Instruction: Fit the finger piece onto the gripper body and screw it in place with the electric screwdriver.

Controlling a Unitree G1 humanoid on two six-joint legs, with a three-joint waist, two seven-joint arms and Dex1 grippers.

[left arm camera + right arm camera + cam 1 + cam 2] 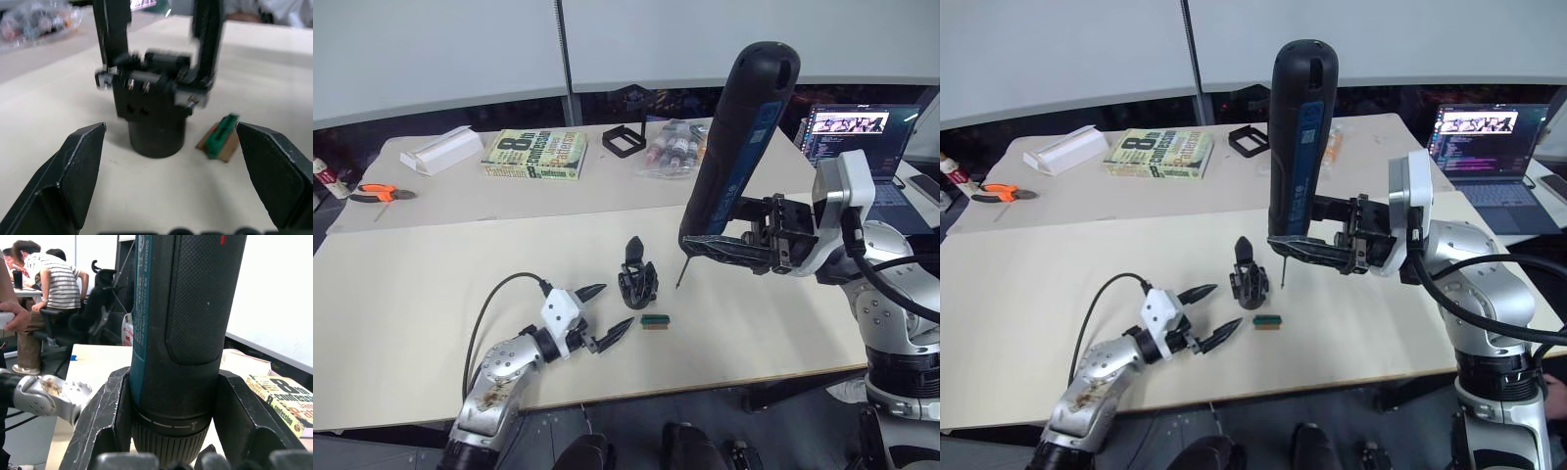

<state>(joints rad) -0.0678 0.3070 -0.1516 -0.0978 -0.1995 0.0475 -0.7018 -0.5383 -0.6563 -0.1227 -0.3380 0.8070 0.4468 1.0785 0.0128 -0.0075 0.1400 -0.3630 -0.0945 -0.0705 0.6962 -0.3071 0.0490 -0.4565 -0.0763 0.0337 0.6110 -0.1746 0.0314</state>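
Observation:
The gripper body (636, 276) stands upright on the cream table (431, 284), and a pointed black finger rises from its top; I cannot tell whether that is the finger piece. My right gripper (710, 245) is shut on the lower end of the electric screwdriver (739, 147). The screwdriver is held nearly upright, its thin bit (680, 272) pointing down just right of the body. My left gripper (615, 305) is open just above the table to the left of the body. In the left wrist view the body (156, 117) stands just beyond the open fingers (78, 166).
A small green-and-tan block (654, 320) lies beside the body on its right. At the back are a book (536, 154), a black square frame (625, 140), a bag of bottles (671, 149), a white box (440, 149) and orange pliers (377, 193). A laptop (862, 137) stands at the right.

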